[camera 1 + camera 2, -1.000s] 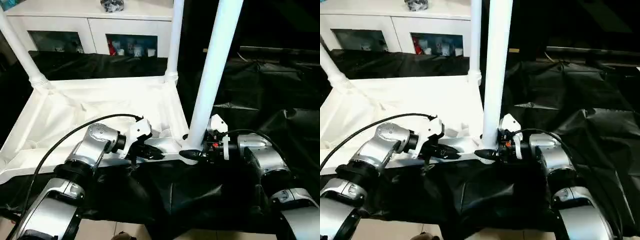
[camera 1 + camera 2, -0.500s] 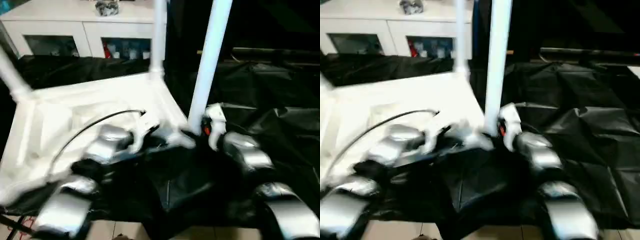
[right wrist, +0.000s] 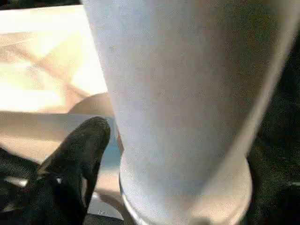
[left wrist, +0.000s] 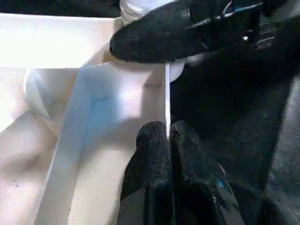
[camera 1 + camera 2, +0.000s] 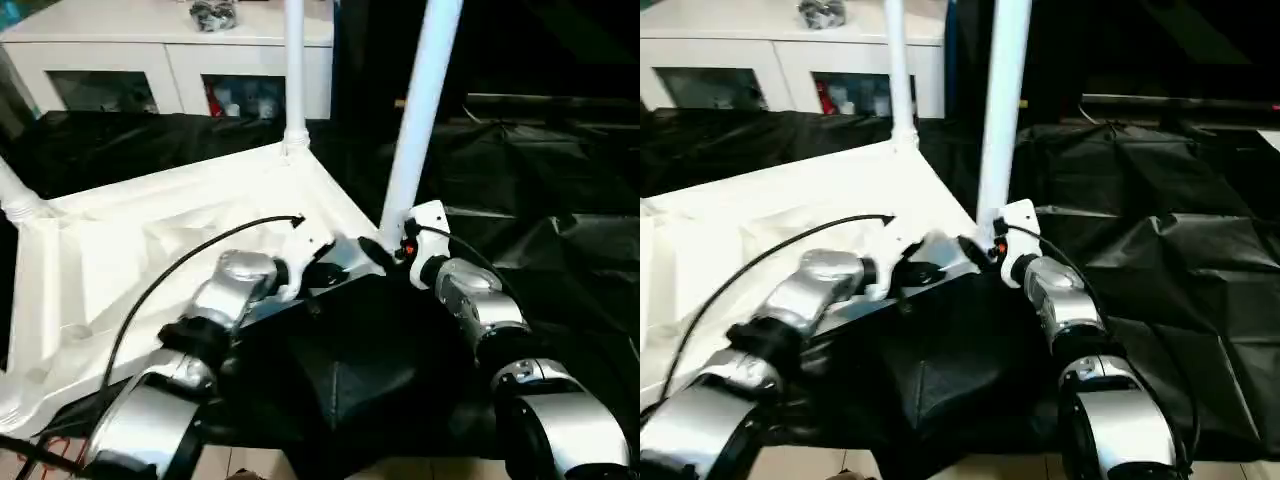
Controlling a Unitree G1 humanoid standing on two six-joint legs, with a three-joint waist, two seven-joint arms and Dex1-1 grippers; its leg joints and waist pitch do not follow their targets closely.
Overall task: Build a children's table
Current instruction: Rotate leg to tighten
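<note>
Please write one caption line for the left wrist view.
Left gripper shut on the tabletop's thin rim, beside the corner leg.

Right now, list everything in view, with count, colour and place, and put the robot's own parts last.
Table top: one, white, lying upside down on the black sheet, ribbed underside up.
Legs: three, white, standing up from corner sockets: near corner by the grippers, far corner, left corner.
Black sheet: one, crumpled, spread under and around the table top.
Cabinet: one, white with glass doors, at the back behind the sheet.
Small grey object: one, on the cabinet's top; too small to identify.
Black cables: two, one running along each forearm.
Left gripper: black, shut on the table top's near rim.
Right gripper: black, at the base of the near leg.
Forearms: two, silver.
</note>
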